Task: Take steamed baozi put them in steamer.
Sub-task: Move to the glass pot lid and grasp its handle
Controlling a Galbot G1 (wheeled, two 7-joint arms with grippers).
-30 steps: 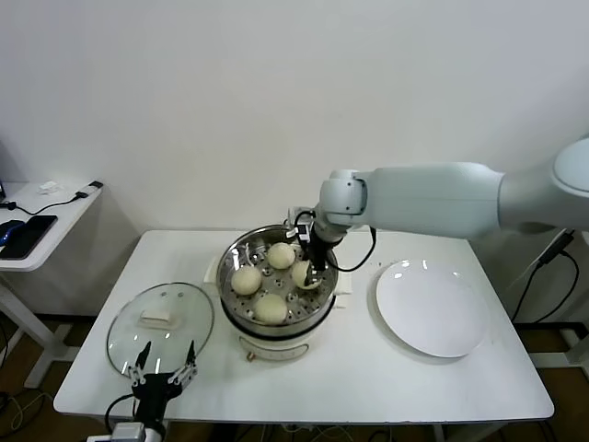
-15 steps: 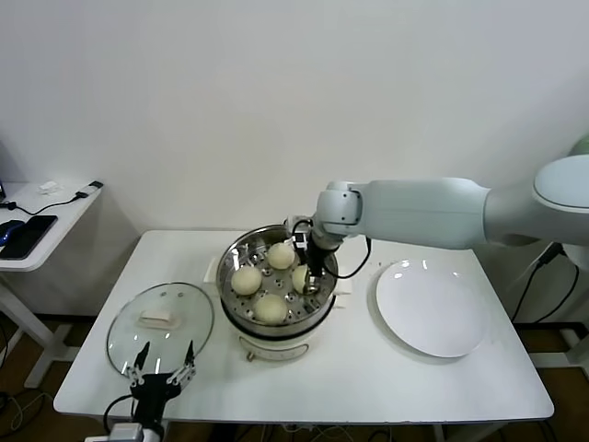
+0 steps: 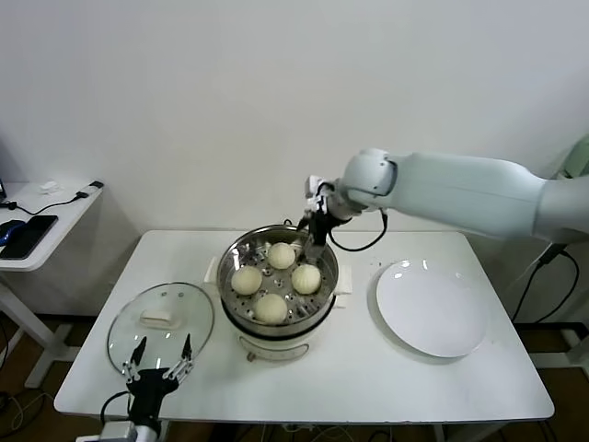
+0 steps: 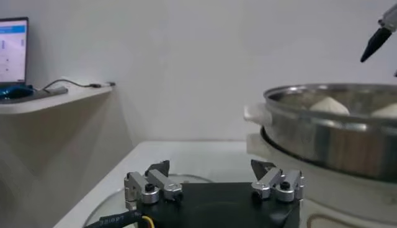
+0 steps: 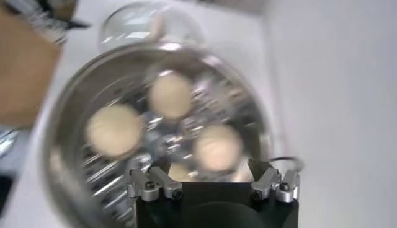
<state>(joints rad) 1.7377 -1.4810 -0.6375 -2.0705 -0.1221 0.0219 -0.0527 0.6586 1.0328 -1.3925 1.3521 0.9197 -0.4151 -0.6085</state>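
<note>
Four cream-white baozi lie on the perforated tray inside the shiny steamer (image 3: 232,293): one at the far side (image 3: 281,255), one at the left (image 3: 246,280), one at the right (image 3: 306,278), one at the near side (image 3: 271,308). My right gripper (image 3: 313,242) is open and empty, raised above the steamer's far right rim. In the right wrist view the steamer (image 5: 65,121) and its baozi (image 5: 216,148) lie below the open gripper (image 5: 211,168). My left gripper (image 3: 156,361) is open and empty at the table's front left edge, near the glass lid.
A round glass lid (image 3: 161,327) lies left of the steamer. A flat white plate (image 3: 431,308) lies to the right. A side table with a phone (image 3: 28,235) stands at far left. In the left wrist view the steamer's wall (image 4: 322,139) rises at right.
My right gripper let go of the right-hand baozi in the steamer and rose up and back, clear of the rim. The left arm barely shifted.
</note>
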